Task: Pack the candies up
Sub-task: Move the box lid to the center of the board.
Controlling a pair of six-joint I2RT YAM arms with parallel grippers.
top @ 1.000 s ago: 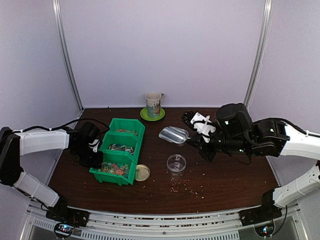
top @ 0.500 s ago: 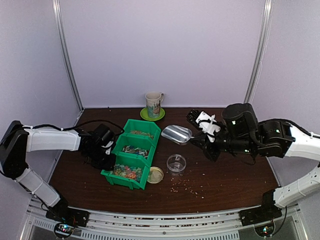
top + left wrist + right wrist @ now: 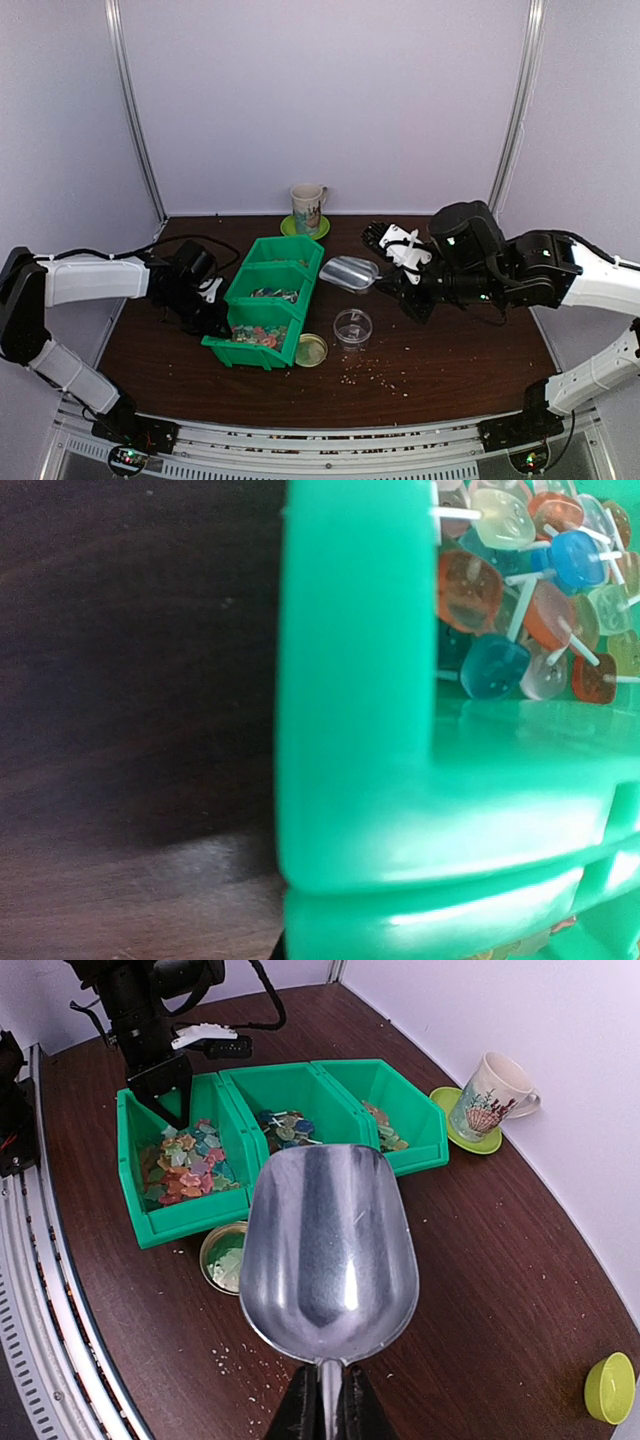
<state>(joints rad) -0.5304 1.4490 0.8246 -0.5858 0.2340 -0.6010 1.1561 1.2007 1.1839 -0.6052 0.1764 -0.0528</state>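
The candies (image 3: 255, 333) are small mixed-colour pieces heaped in the near compartment of a green three-part bin (image 3: 285, 252). In the left wrist view the candies (image 3: 520, 590) show beyond the bin wall (image 3: 350, 710), which hides the fingers. My left gripper (image 3: 212, 305) is shut on the bin's left wall, and the right wrist view shows that left gripper (image 3: 165, 1095) at the bin (image 3: 170, 1225) beside the candies (image 3: 185, 1165). My right gripper (image 3: 327, 1385) is shut on the handle of an empty metal scoop (image 3: 330, 1250), held above the table right of the bin. A clear jar (image 3: 352, 325) stands open beneath the scoop (image 3: 348, 272).
A round tan lid (image 3: 311, 349) lies against the bin's near right corner. A mug (image 3: 307, 207) on a green saucer stands at the back. Crumbs (image 3: 378, 372) are scattered in front of the jar. A small yellow-green cup (image 3: 610, 1388) sits far right.
The left gripper has dragged the bin to the right toward the jar and turned it slightly; the lid slid right with it. The right gripper with the scoop has barely shifted.
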